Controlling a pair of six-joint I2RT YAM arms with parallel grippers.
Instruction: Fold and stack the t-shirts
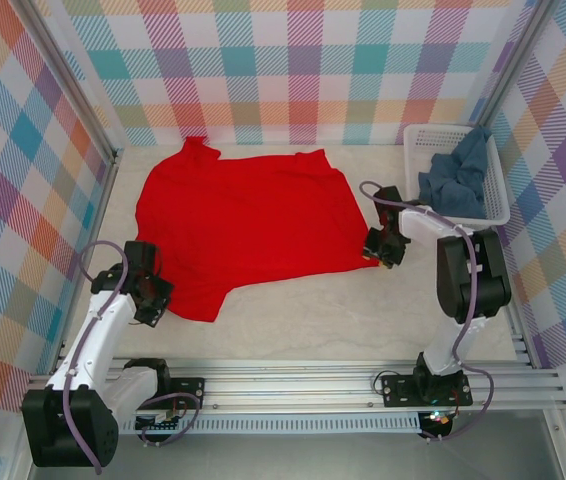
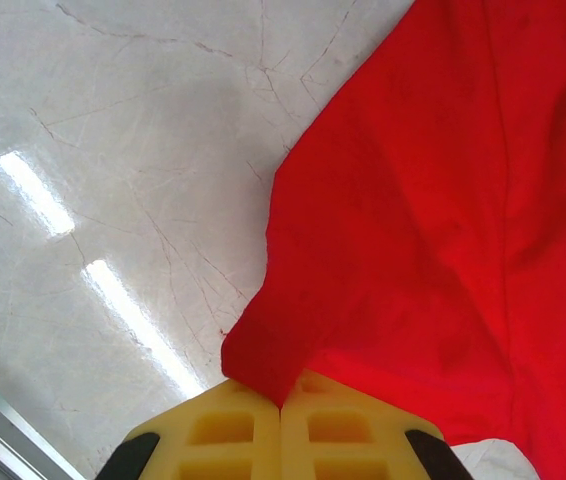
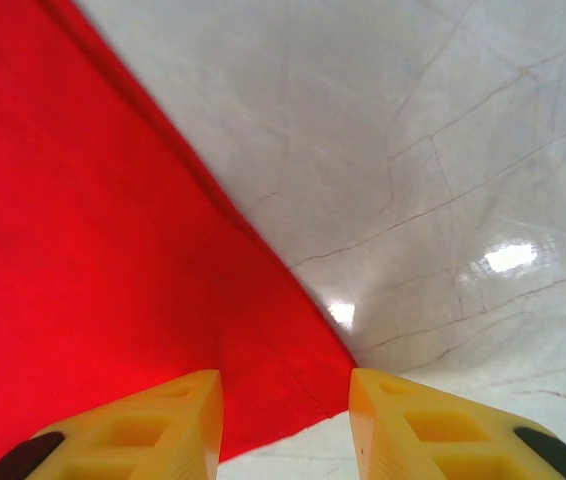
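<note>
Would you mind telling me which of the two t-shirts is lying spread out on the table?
The red t-shirt lies flat on the table; the blue-grey t-shirt is bunched in the white basket.

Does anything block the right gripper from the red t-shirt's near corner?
Nothing visible does. The right gripper is open, its fingers flanking the red t-shirt corner lying on the table.

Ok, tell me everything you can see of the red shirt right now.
The red shirt is plain bright red soft cloth with no print showing. It is spread nearly flat on the table with a few shallow creases. A corner on its near left side is pinched in the shut left gripper. Its near right corner lies between the open fingers of the right gripper, not gripped. Nothing else touches it.
</note>
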